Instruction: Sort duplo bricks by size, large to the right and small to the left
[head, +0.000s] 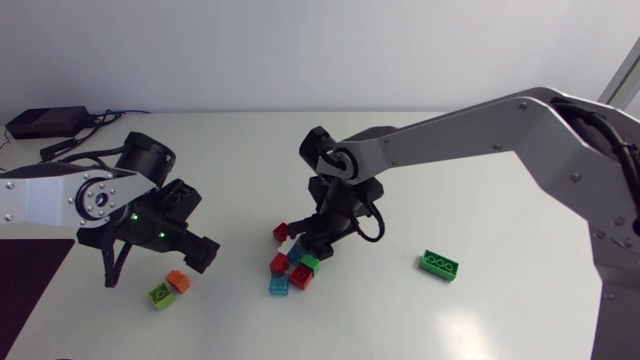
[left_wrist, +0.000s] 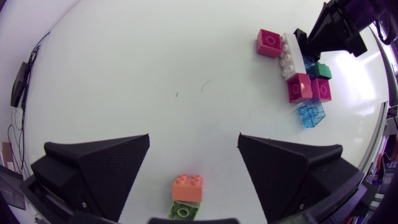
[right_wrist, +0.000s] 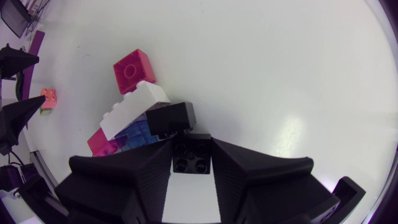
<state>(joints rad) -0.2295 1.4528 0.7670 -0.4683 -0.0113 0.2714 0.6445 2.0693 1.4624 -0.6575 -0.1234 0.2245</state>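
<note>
Black brick (right_wrist: 191, 155) sits pinched in the right gripper (right_wrist: 191, 144), jaws barely parted around it, the white brick (right_wrist: 134, 109) just ahead. The left gripper (left_wrist: 194, 143) gapes wide and empty, the orange brick (left_wrist: 187, 185) loose below its jaws.

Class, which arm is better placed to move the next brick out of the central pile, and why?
Right: the right gripper is at the pile, shut on a black brick; the left gripper hangs open by the orange brick.

One white brick (left_wrist: 287, 55); beside it three pink bricks (left_wrist: 298, 87); far from it one orange brick (left_wrist: 187, 186), one lime brick (left_wrist: 183, 210), one long green brick (head: 439, 264).
</note>
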